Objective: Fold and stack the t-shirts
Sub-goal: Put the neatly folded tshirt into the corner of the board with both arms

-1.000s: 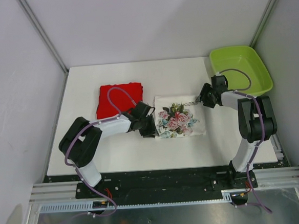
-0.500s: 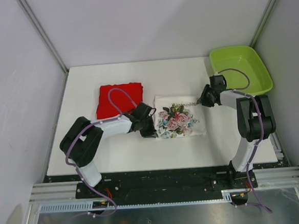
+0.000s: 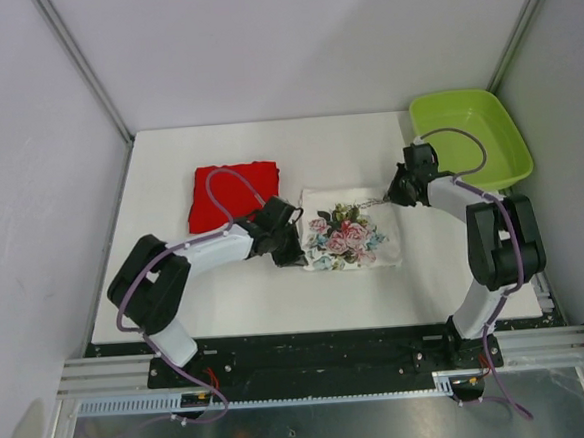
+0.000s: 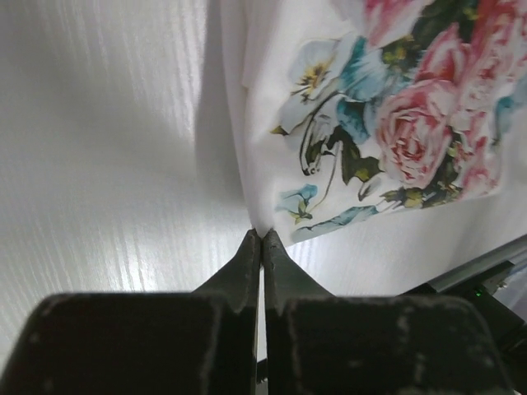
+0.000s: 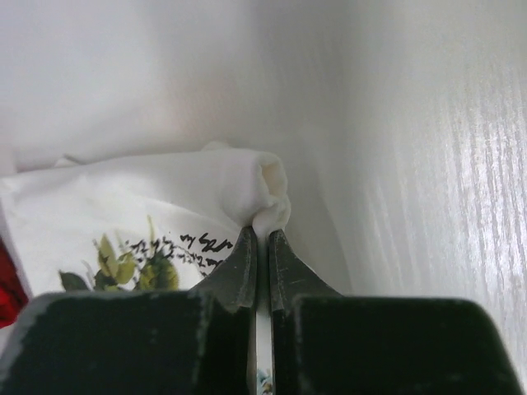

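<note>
White t-shirt (image 3: 349, 240) is clamped at opposite corners by left claw (image 4: 261, 239) and right claw (image 5: 262, 234); thin fingertip bites may slip on lifting, spoiling the fold.

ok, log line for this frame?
left gripper: shut on white t-shirt, near-left corner | right gripper: shut, far-right corner | red t-shirt: folded, apart | unstacked

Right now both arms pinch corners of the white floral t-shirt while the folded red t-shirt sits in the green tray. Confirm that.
Not quite. The red t-shirt is not in the green tray; the top external view shows it folded on the table, left of the white floral t-shirt. The rest stands.
</note>
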Motion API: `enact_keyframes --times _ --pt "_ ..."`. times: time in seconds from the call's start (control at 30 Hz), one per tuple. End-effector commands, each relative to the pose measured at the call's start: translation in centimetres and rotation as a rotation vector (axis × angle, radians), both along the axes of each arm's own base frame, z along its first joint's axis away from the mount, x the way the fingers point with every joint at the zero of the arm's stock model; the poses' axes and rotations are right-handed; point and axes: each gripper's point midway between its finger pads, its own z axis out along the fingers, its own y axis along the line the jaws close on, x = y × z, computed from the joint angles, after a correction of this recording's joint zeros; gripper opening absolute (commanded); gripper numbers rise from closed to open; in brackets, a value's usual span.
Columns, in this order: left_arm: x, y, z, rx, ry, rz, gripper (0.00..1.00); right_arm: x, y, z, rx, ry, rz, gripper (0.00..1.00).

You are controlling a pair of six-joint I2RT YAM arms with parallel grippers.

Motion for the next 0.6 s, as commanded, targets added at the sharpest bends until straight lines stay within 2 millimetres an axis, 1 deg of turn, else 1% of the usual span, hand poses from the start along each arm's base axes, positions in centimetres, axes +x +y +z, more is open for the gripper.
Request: enact_keyframes --times 0.0,0.2,0.43,0.57 --pt "1.5 -1.2 5.0 -0.065 -0.112 -0.012 0.0 0.6 0.3 4.1 -0.035 -0.095 0.01 0.0" --pt "1.9 -1.5 7.3 -0.087 -0.158 -0.027 0.0 0.1 1.1 6.4 -0.044 -0.141 0.029 0.0" --pt "3.0 -2.4 8.8 -0.103 -0.191 -0.043 0.0 -1.4 3.4 8.6 -0.057 -0.185 0.07 0.0" --pt "3.6 -2.7 10.0 -0.106 -0.221 -0.051 0.0 -1.6 3.7 10.0 -0.048 -0.22 0.072 0.0"
